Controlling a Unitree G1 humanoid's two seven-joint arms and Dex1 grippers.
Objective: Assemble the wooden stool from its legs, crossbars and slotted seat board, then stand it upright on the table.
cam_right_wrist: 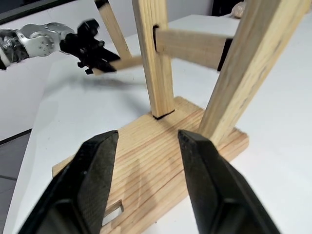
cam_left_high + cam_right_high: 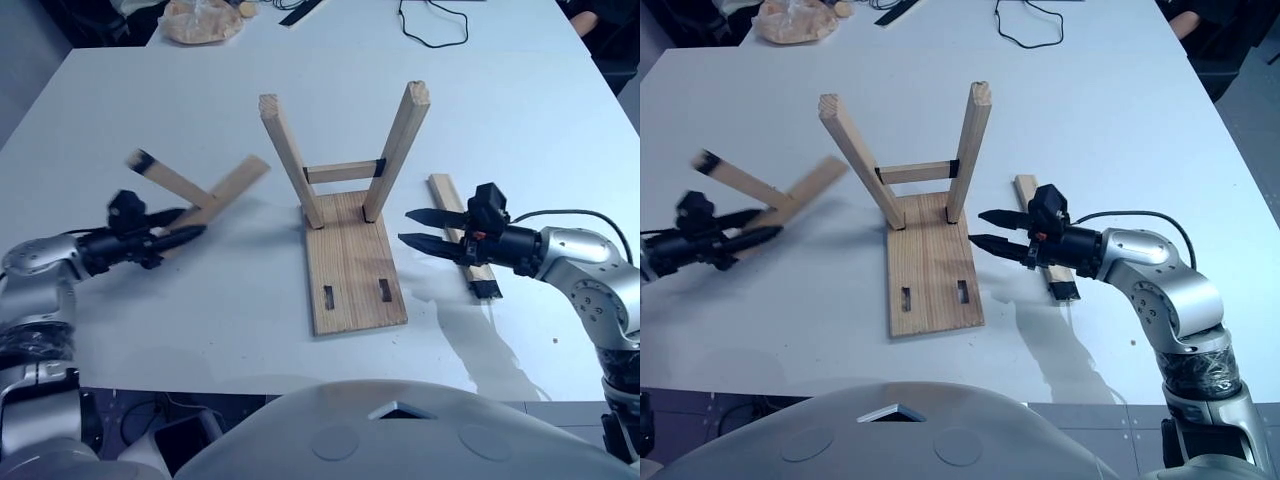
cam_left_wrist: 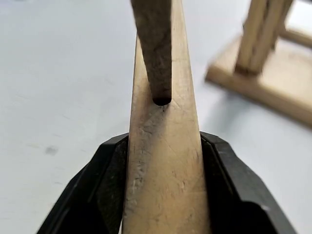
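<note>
1. My left gripper is pinching a leg with a crossbar attached. The fingers press on both sides of the wood, and the leg slants up beyond the fingertips.
2. My right gripper is spread, with nothing between the fingers.
3. The board lies flat on the table, just in front of the right fingertips and between the two grippers.
4. Two legs stand in the board's far end, joined by a crossbar — right ahead of the right gripper.
5. Two slots are open in the board's near end.
6. A loose stick lies flat under the right gripper's wrist.
</note>
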